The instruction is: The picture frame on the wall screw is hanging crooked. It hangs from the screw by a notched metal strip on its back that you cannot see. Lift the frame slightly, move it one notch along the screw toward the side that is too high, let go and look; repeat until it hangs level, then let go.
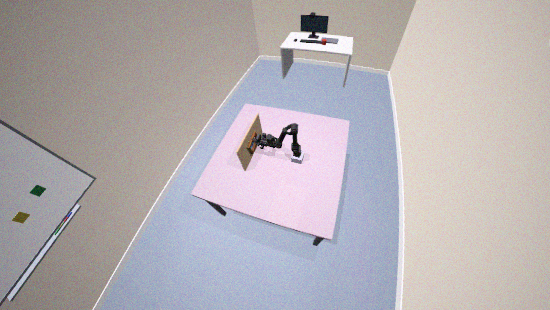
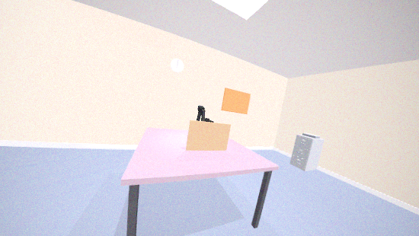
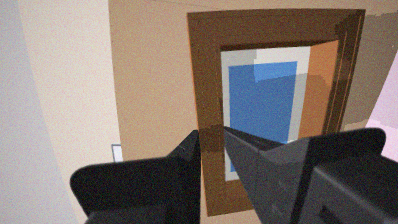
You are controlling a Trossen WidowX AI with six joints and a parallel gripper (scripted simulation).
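The picture frame (image 1: 251, 144) (image 3: 205, 75) has a brown border, a pale mat and a blue picture. It hangs against the front of the upright tan board (image 1: 244, 159) (image 2: 208, 136) (image 3: 150, 75). In the wrist view its top edge rises slightly to the right, but the camera looks at a slant, so I cannot tell its true tilt. My gripper (image 1: 255, 142) (image 3: 209, 133) is shut on the frame's border, on the side that is left in the wrist view. The screw and the notched strip are hidden. In the exterior view the board hides the frame and gripper.
The board stands on the pink table (image 1: 280, 200) (image 2: 164, 164), with the arm's base (image 1: 297, 158) in front of it. The arm (image 2: 201, 113) shows above the board's top edge. A white desk (image 1: 320, 45) with a monitor and a grey cabinet (image 2: 306, 152) stand away from the table.
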